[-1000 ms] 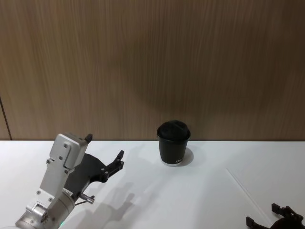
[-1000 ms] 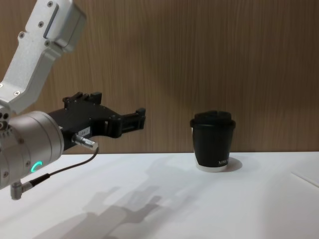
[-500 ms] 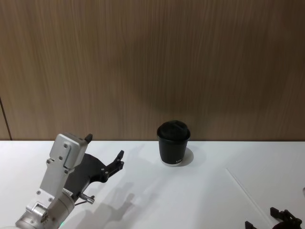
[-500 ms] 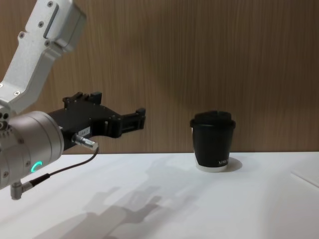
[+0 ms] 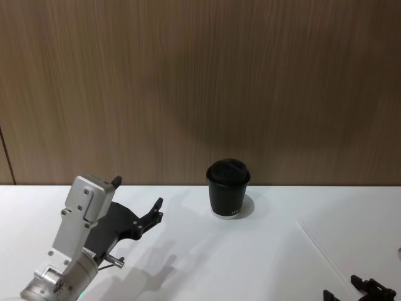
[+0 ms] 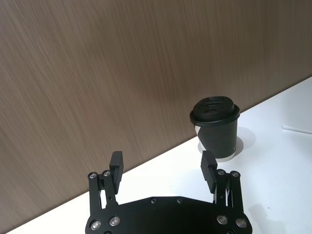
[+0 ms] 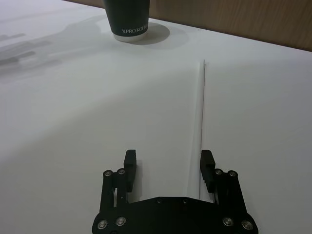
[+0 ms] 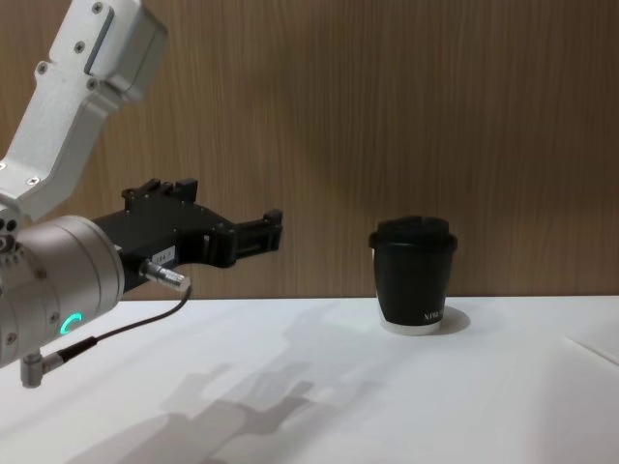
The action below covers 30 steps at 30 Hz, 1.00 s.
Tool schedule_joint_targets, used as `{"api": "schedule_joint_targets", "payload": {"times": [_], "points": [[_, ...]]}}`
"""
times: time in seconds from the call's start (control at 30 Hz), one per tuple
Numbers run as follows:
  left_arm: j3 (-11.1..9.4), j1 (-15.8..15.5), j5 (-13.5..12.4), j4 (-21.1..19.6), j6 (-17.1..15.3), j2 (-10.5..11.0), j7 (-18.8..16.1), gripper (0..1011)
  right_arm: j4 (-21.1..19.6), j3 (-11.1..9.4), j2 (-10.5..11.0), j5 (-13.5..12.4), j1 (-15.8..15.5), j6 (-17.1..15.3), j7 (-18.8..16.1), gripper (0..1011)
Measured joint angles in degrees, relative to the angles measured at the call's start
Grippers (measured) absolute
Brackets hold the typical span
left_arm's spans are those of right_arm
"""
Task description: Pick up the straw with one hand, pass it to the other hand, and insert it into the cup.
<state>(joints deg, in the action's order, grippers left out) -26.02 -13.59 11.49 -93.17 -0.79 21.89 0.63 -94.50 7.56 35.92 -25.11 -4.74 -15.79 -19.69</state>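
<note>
Two grippers show, the left one wide open and the right one starting to close, and both hold nothing. The right gripper point(image 7: 168, 161) is over the near right corner of the tabletop point(image 5: 207, 263). The straw point(image 7: 199, 122) lies flat on the tabletop there. Its near end sits between the fingers point(image 7: 129, 163) of that gripper, but much closer to one finger than the other. From there the straw points away toward the far edge. The cup point(image 5: 229, 194) stands upright near the middle of the far edge, well apart from the straw, with its lid point(image 6: 214, 108) on. The left gripper point(image 6: 162, 163) hangs in the air over the left side of the tabletop and points toward the cup.

What could go wrong? The straw is very thin and lies flat, so the fingers may shut above it and catch nothing. It is off to one side, so the close finger may come down on top of it or push it. A round straw would likely roll away then. If the gripper grabs only the very end, the long straw may droop or swing, and the pass to the left gripper would be hard. Later, a bump from the straw might tip the light cup.

Count: one straw, one cup, one lid, two grippers.
</note>
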Motion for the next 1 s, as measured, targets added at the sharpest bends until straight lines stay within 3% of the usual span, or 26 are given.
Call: {"api": "schedule_joint_targets", "payload": {"times": [0.17, 1.0], "points": [[0.0, 0.0, -0.01, 0.0, 0.0, 0.0, 0.0, 1002, -0.01, -0.01, -0.02, -0.05, -0.03, -0.12, 0.08, 765], [0.0, 0.0, 0.0, 0.0, 0.0, 0.0, 0.0, 1002, -0.01, 0.0, -0.09, -0.15, -0.07, -0.45, 0.25, 601]]}}
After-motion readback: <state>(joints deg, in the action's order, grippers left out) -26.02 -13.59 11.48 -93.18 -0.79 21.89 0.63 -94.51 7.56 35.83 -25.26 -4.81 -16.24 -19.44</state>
